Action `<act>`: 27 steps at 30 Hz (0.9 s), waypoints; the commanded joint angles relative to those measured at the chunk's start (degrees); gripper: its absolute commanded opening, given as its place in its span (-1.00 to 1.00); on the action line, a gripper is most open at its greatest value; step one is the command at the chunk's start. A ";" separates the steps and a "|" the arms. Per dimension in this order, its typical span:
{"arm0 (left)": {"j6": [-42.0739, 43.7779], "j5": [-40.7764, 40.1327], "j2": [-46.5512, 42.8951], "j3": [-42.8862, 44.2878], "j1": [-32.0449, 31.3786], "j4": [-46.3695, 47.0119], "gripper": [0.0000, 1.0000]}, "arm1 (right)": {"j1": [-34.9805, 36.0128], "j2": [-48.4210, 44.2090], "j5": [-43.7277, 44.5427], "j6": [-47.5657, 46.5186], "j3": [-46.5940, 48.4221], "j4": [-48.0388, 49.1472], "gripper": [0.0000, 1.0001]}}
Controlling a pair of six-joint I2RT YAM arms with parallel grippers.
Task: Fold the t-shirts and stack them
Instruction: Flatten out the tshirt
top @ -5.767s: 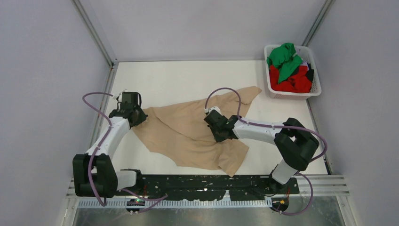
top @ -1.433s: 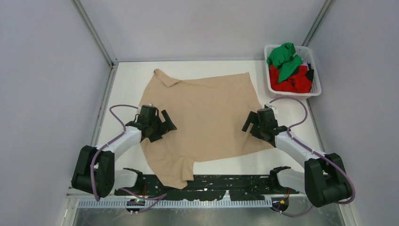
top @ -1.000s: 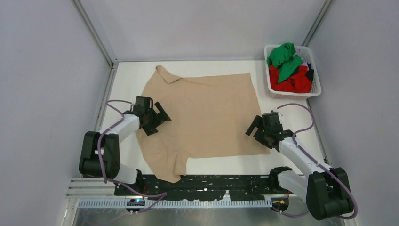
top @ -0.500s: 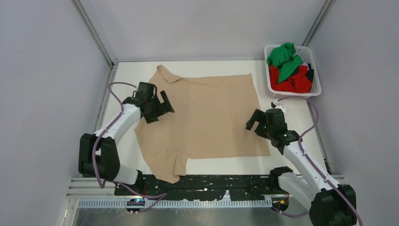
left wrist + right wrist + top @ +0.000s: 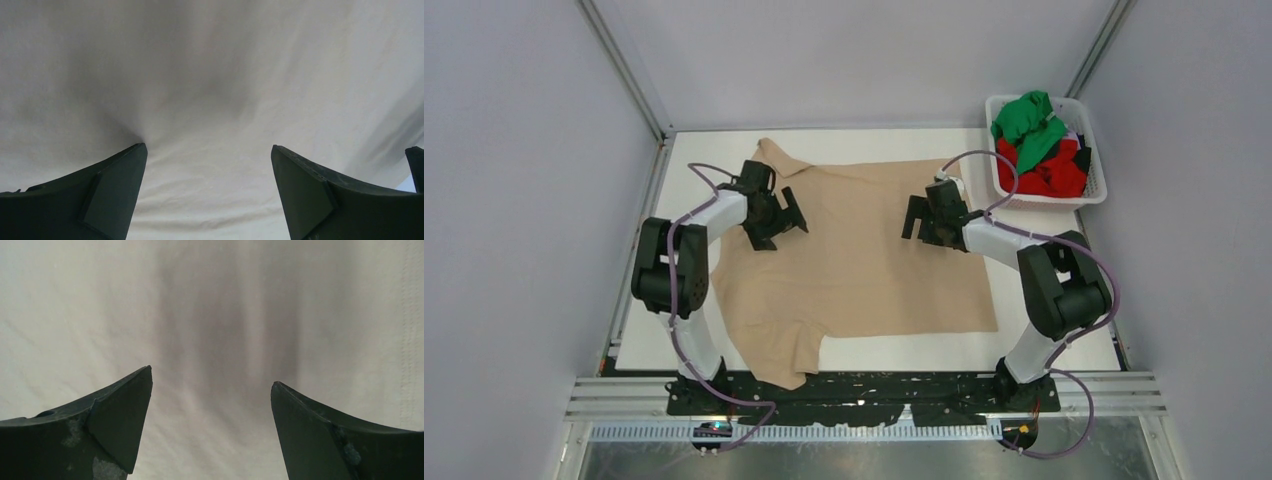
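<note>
The white table (image 5: 874,143) carries a beige t-shirt (image 5: 864,270), spread nearly flat across its middle from close to the far edge down toward the near edge. One sleeve trails at the near left, and a small flap is turned up at the shirt's far left corner. In the table's far right corner stands a white lattice basket (image 5: 1049,202), with a green shirt (image 5: 1027,125) heaped on top of a red shirt (image 5: 1044,175) inside it. The left gripper (image 5: 784,232) is over the far left part of the beige shirt, and the right gripper (image 5: 920,235) is over the far right part, just inside the cloth's right edge. Both point inward toward each other, well apart. Each gripper's fingers stand wide apart and hold nothing. Between them lies only beige cloth (image 5: 210,75), which fills the left wrist view. There, creases fan out from the tip of one finger (image 5: 120,175) — it appears to touch the cloth. In the right wrist view, the cloth (image 5: 210,315) lies softly creased and shadowed between the fingers (image 5: 120,410) — whether the tips touch it cannot be told.
</note>
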 commanded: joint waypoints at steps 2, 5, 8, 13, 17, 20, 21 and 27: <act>1.64 0.17 -5.87 -8.47 -0.63 -2.38 0.99 | 0.77 -3.43 1.73 2.81 -6.11 -3.77 0.91; 2.40 2.40 -8.13 -13.03 -0.70 -2.14 0.99 | 1.00 -6.32 -1.74 4.22 -11.76 -5.74 0.91; 2.44 2.37 -11.64 -18.65 -0.97 -0.89 0.99 | 1.41 -11.59 -4.30 4.91 -17.28 -8.54 0.91; 3.01 2.19 -18.05 -24.92 -1.49 -1.85 0.99 | 4.32 -22.90 -3.44 6.16 -22.39 -17.47 0.91; 3.23 3.01 -24.13 -26.06 -4.58 -3.52 0.99 | 5.40 -30.07 -2.75 4.44 -23.52 -20.36 0.91; 2.68 3.59 -26.87 -22.80 -5.19 -3.87 0.99 | 5.30 -32.43 1.17 2.41 -21.56 -17.61 0.91; 2.41 2.95 -27.10 -21.14 -5.20 -3.41 0.99 | 5.20 -32.55 1.47 1.81 -19.98 -15.61 0.91; -1.36 -4.23 -19.39 -8.17 -2.20 0.52 0.99 | 4.88 -29.17 -0.73 1.02 -16.08 -5.46 0.91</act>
